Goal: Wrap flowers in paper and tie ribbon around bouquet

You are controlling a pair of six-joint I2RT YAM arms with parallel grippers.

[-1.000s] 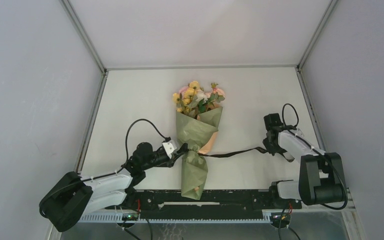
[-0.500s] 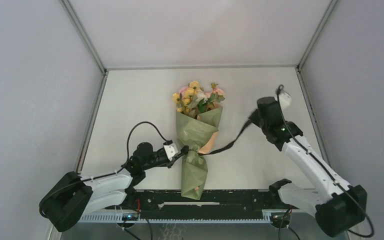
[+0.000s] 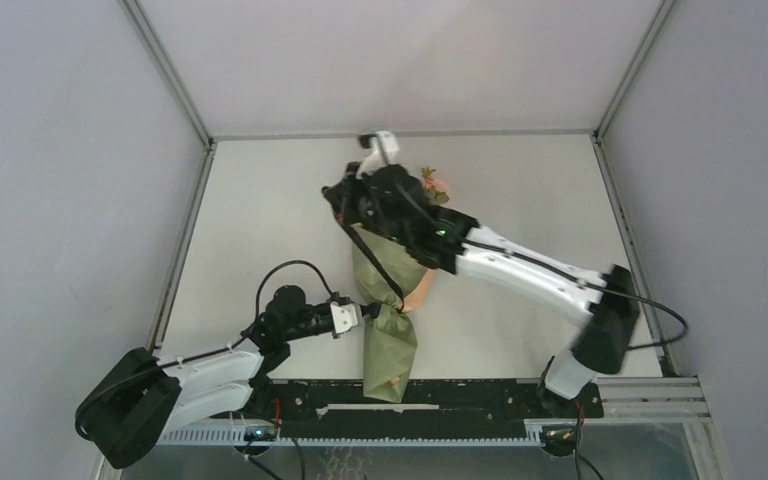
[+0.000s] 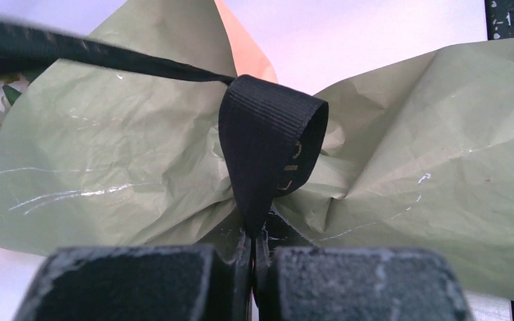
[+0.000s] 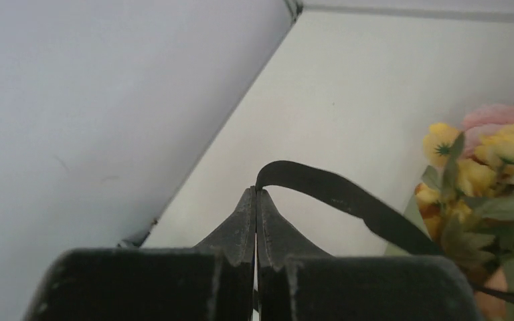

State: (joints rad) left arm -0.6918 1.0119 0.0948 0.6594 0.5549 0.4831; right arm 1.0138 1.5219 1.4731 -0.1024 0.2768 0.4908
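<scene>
right claw [image 5: 255, 200] clamped on ribbon [image 5: 348, 200] end | flowers [image 5: 488, 160] at right | table [image 5: 348, 87] beyond

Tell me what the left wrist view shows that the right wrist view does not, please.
Left wrist only: the paper gathered at its waist, with the ribbon looped against it. Right wrist only: the grey wall and the table at its far corner. Both: only that view's own pincer, shut on the ribbon, and some flowers.
</scene>
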